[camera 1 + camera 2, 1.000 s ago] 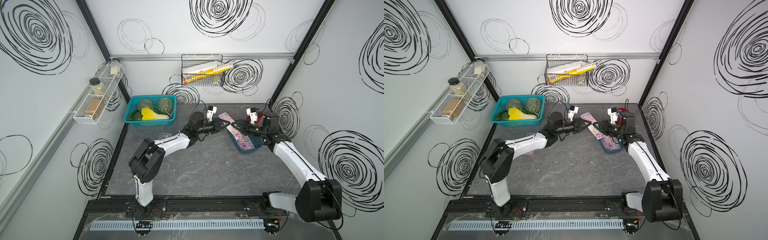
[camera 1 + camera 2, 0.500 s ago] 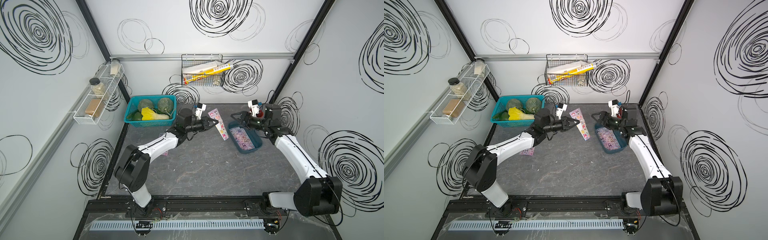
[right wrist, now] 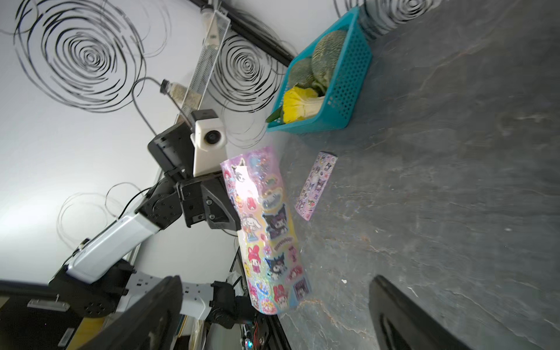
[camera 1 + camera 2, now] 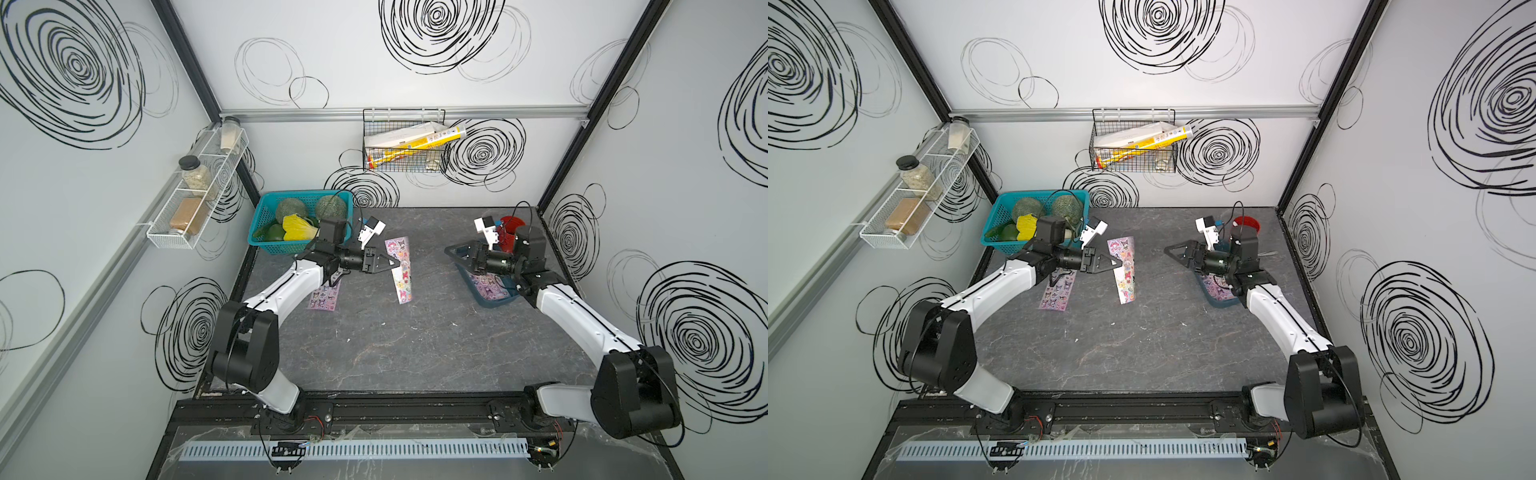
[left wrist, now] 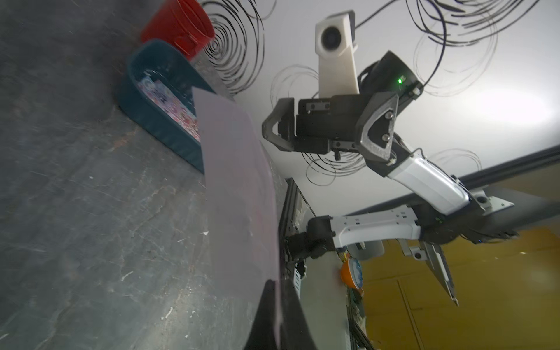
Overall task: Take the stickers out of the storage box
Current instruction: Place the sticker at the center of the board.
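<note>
Pink sticker sheet [image 4: 401, 286] dangles, clamped by the left end effector [image 4: 397, 264]; right end effector [image 4: 455, 255] gapes empty. Best lowered flat before release.

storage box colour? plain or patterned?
The storage box is dark teal, with plain solid walls; clearest in the left wrist view.

Left gripper [image 3: 235, 222] pinches sticker sheet [image 3: 268, 230]; second sheet [image 3: 315, 185] flat on table [image 3: 454, 181].

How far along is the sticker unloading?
Done: one lilac cartoon sticker sheet lies on the grey table. In hand: the left tool pinches a pink sticker sheet in mid-air. Left: more sheets inside the dark teal plastic tray; the right tool is open, empty.
</note>
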